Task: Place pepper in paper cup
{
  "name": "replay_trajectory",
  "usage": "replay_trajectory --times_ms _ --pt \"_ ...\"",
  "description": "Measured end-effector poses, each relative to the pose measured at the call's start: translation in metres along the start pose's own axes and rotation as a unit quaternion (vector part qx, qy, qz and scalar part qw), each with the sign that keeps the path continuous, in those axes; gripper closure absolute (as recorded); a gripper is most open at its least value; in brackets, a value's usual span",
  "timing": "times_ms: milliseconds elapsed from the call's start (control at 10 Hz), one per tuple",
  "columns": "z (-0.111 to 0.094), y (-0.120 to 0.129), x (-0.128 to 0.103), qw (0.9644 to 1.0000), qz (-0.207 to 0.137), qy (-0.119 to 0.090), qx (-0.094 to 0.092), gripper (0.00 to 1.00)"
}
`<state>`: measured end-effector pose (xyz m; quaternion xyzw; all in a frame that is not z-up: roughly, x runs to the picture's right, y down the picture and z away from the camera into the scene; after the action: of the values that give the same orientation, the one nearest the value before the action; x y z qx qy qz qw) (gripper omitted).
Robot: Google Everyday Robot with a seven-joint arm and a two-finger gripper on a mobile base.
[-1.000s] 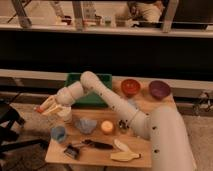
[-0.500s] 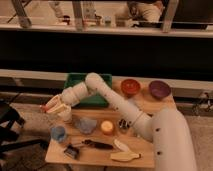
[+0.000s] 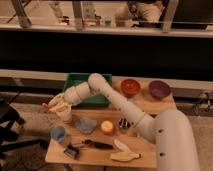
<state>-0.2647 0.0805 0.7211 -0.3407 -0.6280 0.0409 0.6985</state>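
Note:
The cream paper cup [image 3: 64,115] stands upright at the table's left edge, in front of the green tray. My gripper [image 3: 52,105] hangs just above and to the left of the cup's rim, with the arm reaching in from the right. A small red pepper [image 3: 46,106] shows between the fingertips, so the gripper looks shut on it. The pepper is outside the cup, just left of its rim.
A green tray [image 3: 85,82] lies behind the cup. An orange-red bowl [image 3: 130,86] and a purple bowl [image 3: 159,89] sit at the back right. A blue cup [image 3: 58,133], grey cloth [image 3: 85,124], round orange item [image 3: 106,127], dark metallic cup [image 3: 122,124] and black tool [image 3: 97,145] lie in front.
The gripper has shifted a little to the right, closer to the paper cup's rim. The objects on the table have not moved.

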Motion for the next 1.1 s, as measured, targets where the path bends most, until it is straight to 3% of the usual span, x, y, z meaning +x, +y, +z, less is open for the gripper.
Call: replay_trajectory --times_ms 300,1100 --pt "0.005 -0.002 0.011 0.9999 0.01 0.008 0.005 0.96" --pt "-0.009 -0.012 0.033 0.9983 0.029 0.03 0.04 0.96"
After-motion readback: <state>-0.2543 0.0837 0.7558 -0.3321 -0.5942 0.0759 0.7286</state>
